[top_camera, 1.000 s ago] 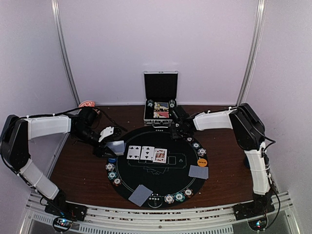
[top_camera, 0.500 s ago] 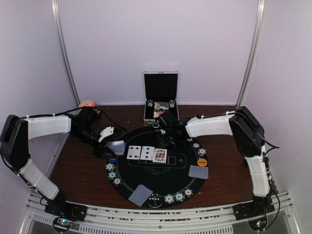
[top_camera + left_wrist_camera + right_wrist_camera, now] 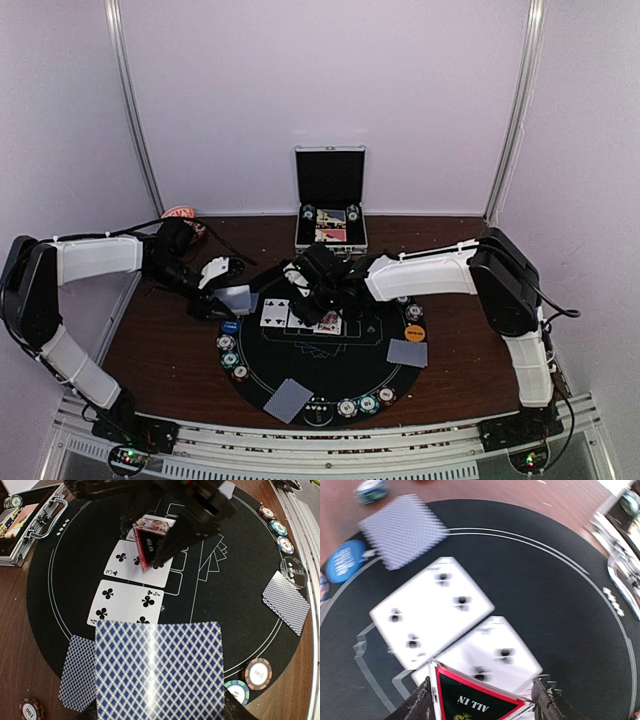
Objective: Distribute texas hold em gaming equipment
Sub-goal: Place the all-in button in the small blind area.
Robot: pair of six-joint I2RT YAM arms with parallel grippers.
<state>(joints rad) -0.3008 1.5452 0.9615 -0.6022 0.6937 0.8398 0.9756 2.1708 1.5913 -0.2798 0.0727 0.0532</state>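
My left gripper is shut on a deck of playing cards with blue-diamond backs, held over the left rim of the round black mat. My right gripper is shut on a red-edged dark triangular "ALL IN" plaque, held on edge just above the row of face-up cards. The plaque also shows in the left wrist view above the 3 of clubs and 4 of clubs. Striped chips line the mat's rim. An orange button disc and a blue disc lie at the mat's right and left rims.
The open silver case stands behind the mat with chips and cards inside. Face-down cards lie at the mat's right, front and left. A clear disc sits by the front chips. A pink-rimmed object sits at the back left.
My right arm has swung left from beside the case to over the face-up cards, carrying the plaque. My left gripper with the deck has barely moved.
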